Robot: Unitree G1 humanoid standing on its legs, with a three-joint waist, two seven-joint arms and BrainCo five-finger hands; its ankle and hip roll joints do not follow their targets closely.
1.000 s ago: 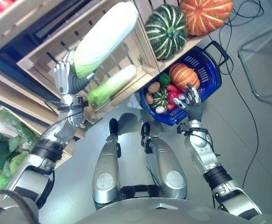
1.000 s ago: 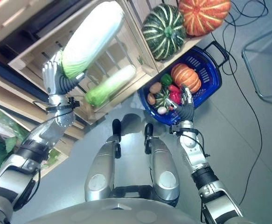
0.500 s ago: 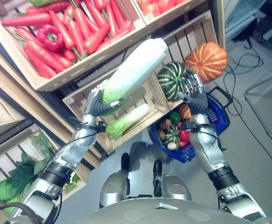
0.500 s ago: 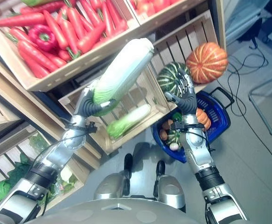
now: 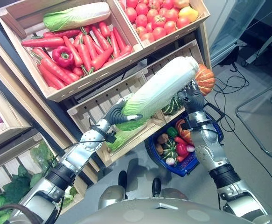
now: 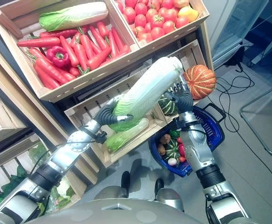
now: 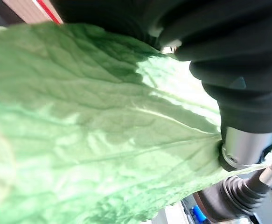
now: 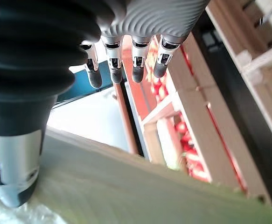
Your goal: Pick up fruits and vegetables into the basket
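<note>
In the left eye view, we saw the left hand [image 5: 118,113] curled round the green end of a napa cabbage [image 5: 160,89], held aloft in front of the wooden shelf [image 5: 108,93]. The right hand [image 5: 191,94] met its white end above the blue basket [image 5: 213,134] on the floor. In the right eye view, the right hand's fingers [image 6: 178,87] stood straight. In the left wrist view, cabbage leaf pressed against the hand. In the right wrist view, the fingers were spread, relaxed
</note>
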